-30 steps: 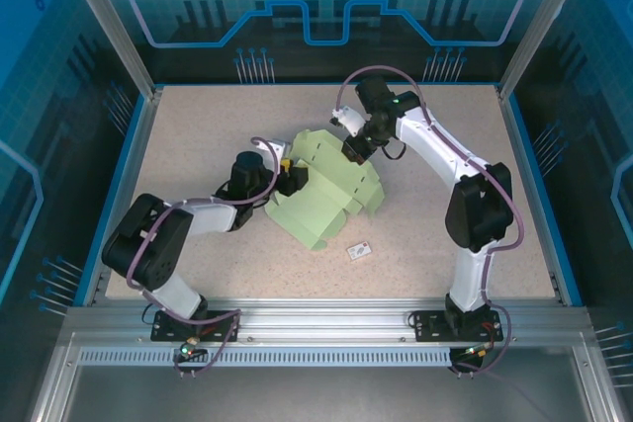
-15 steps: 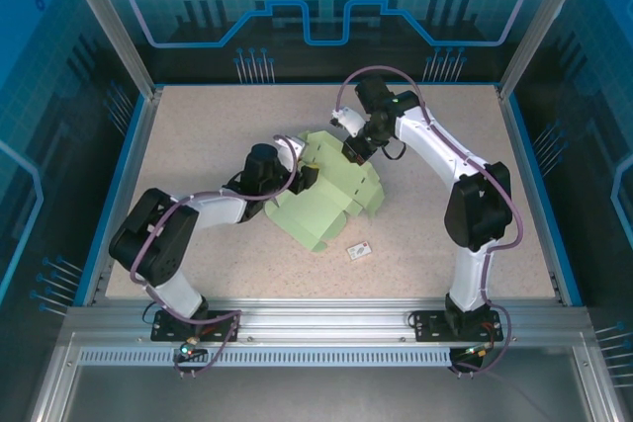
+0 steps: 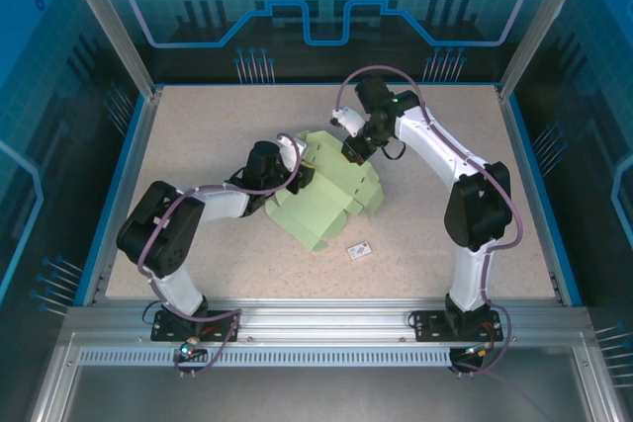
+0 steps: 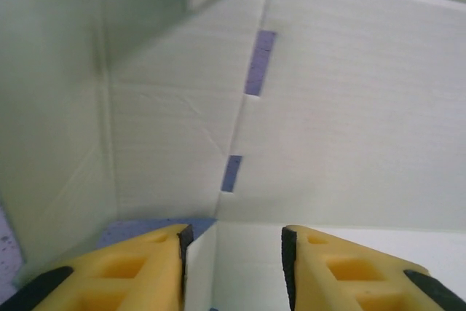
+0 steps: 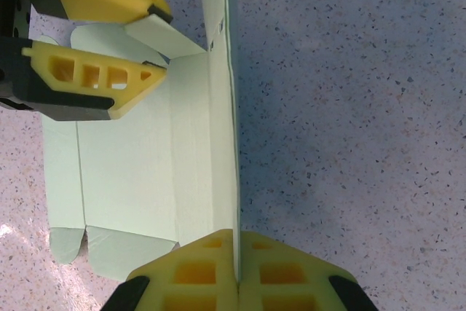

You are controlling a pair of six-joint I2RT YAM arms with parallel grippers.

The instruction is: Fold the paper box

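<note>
Jaws: right gripper [image 5: 237, 239] clamped on paper box [image 5: 131, 172], left gripper [image 4: 234, 242] parted inside.

One paper box [image 3: 321, 200] on the one table [image 3: 198, 126], a single mint-green sheet. Four narrow slots [image 4: 260, 62] counted in its card. One tiny white tag [image 3: 359, 251]. Two arms [image 3: 465, 205], and two grippers: left gripper [image 3: 297, 177], right gripper [image 3: 353, 153]. Two yellow fingers [image 5: 95, 81] apiece, four in all.
</note>
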